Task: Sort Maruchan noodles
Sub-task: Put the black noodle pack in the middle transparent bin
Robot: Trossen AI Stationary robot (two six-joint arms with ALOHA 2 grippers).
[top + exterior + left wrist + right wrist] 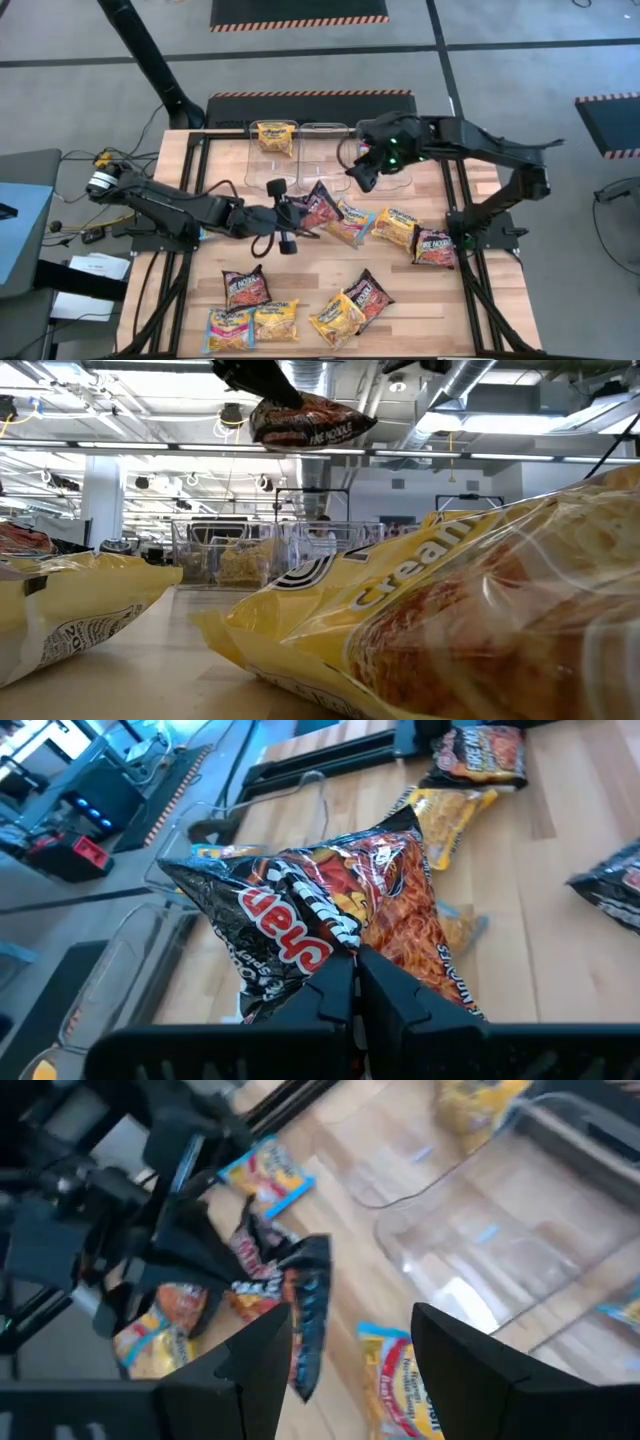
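My left gripper (303, 208) is shut on a dark maroon Maruchan noodles packet (320, 205), which is held up above the middle of the table; the low view shows the packet (310, 420) high in the air. My right gripper (360, 178) hangs open and empty over the near edge of the clear bins, its fingers (270, 1355) spread wide. One yellow packet (275, 137) lies in the left bin. Several yellow, maroon and light blue packets lie flat on the table, among them one (350, 222) just under the lifted packet. My left gripper pinches the maroon packet by one edge (345, 945) between its two fingers. The fingers come from the table's left, slanting a little downward. The packet sticks out ahead of the fingers, crumpled and lifted clear of the table.
Three clear bins stand in a row at the far middle: the left one (262, 150), the middle one (322, 140) and the right one (405, 165) under my right arm. Loose packets fill the near half (275, 320), (435, 247). Black frame rails (195, 200) run along both sides.
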